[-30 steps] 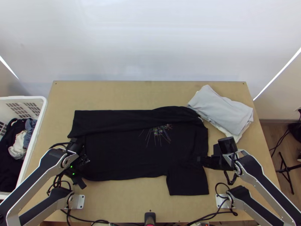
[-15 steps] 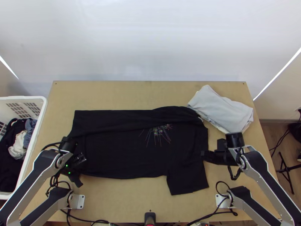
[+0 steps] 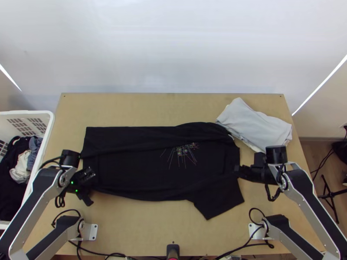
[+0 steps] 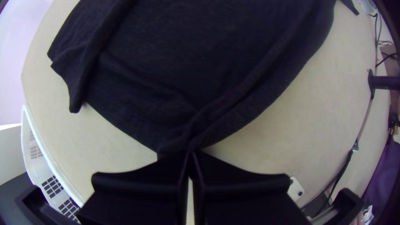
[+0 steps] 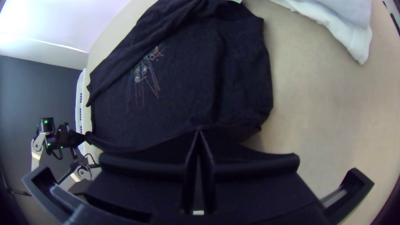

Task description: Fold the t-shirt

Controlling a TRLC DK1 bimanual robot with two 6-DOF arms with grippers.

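Both left fingers (image 4: 141, 183) and right fingers (image 5: 146, 164) pinch the black t-shirt (image 3: 143, 173).

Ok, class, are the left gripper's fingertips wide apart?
No, the left gripper has its fingertips together on the gathered edge of the t-shirt.

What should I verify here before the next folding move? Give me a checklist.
1. Left gripper shut on the black t-shirt at its hem end: ok.
2. Right gripper shut on it at the shoulder end: ok.
3. Far side folded in over the body: ok.
4. Near side folded in: not ok; near sleeve sticks out toward the near table edge.
5. Light grey folded cloth not touching the t-shirt: not ok.
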